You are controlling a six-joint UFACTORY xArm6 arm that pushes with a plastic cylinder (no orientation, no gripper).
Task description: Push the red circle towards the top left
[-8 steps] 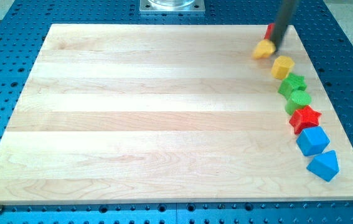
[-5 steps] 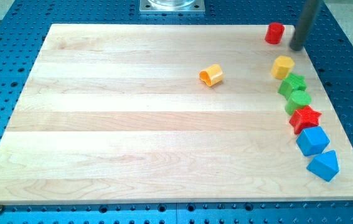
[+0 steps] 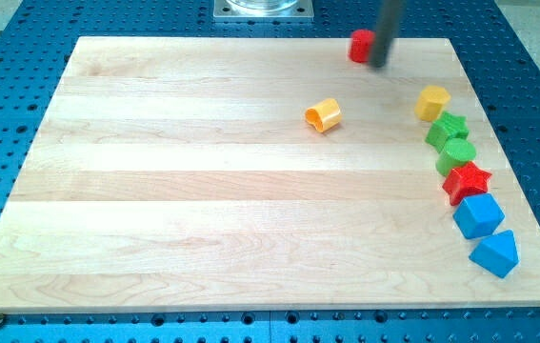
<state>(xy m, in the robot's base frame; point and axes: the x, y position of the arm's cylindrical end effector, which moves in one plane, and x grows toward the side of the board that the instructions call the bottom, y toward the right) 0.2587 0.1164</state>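
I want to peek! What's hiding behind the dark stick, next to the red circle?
My tip sits right against the red circle, on its right side. The rod covers the circle's right edge and a strip of the wooden board, so anything behind it can't be seen.

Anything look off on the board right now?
One thing: the yellow heart lies tipped on its side, alone mid-board, away from the line of blocks down the view's right. My tip sits against the red circle near the top edge.

The dark rod stands nearly upright at the view's top, my tip on the board.
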